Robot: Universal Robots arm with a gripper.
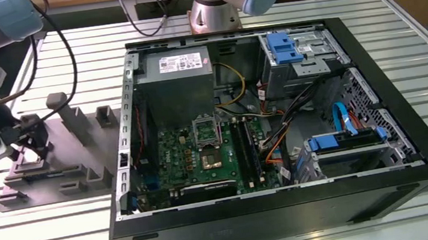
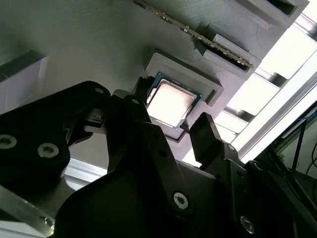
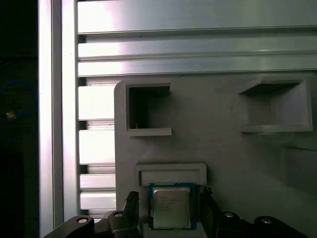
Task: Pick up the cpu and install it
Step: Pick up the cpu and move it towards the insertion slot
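Exterior view: you had the gripper (image 1: 31,158) down over the grey fixture (image 1: 80,153), well apart from the open computer case (image 1: 290,217) on the exterior view's right.
Gripper state: part open. Its two black fingers (image 3: 130,203) stood apart, one at each side of the cpu, and the first wrist view showed a sliver of gap on both sides.
Cpu (image 3: 171,208): lay flat between your fingers, silvery top up, seated in a shallow framed pocket (image 3: 171,173) of the fixture.
Contact: you could not tell from either wrist view whether the fingertips touched the pocket's frame.
Fixture: dark grey, resting on the slatted aluminium table (image 1: 418,72). Two square recesses (image 3: 148,109) sat beyond the cpu, farther from your gripper.
Case: black, lying on its side with the open side up and the green board (image 1: 194,158) facing the camera.
Socket (image 1: 206,134): metal-framed rectangle on the board, far from your gripper.
Cables: black cables (image 1: 69,58) ran down from the arm and across the table behind the fixture.
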